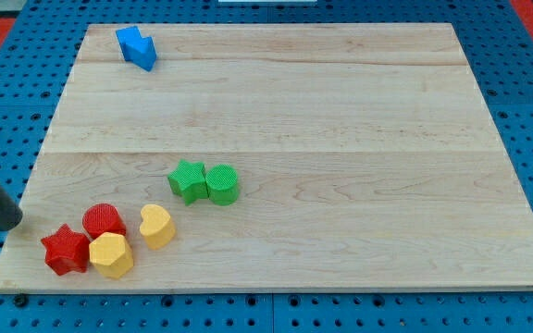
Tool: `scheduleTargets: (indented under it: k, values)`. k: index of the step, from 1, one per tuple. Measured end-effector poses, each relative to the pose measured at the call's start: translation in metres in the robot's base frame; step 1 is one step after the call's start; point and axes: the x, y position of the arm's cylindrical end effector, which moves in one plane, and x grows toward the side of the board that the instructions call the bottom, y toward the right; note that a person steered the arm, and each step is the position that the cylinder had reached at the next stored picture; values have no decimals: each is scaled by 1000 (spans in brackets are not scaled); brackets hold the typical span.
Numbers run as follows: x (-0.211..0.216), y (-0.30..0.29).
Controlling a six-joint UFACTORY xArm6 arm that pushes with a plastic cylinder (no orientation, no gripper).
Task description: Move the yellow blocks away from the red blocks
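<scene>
Eight blocks rest on the wooden board [340,111]: two red, two yellow, two green, two blue.

Red blocks, count two: a red star [65,250] and a red cylinder [104,221], both in the board's corner at the view's bottom left. The cylinder lies at 1 o'clock from the star, just beside it.

Yellow blocks, count two: a yellow hexagon [111,255] touches the red star at its 3 o'clock side and sits directly at 6 o'clock from the red cylinder. A yellow heart [156,226] lies at 3 o'clock from the red cylinder, near it but apart.

Green blocks, count two: a green star [188,180] and a green cylinder [222,183], touching, at 1 o'clock from the yellow heart.

Blue blocks, count two: a blue cube and a blue triangle, touching, near the view's top left.

My tip [9,223] stands just off the board's left edge, at 9 o'clock from the red cylinder, well apart from every block. It carries no gripper and holds nothing.
</scene>
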Motion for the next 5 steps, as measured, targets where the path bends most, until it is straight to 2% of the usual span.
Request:
scheduleTargets:
  k: [1,5]
  values:
    - [60,3]
    - [61,42]
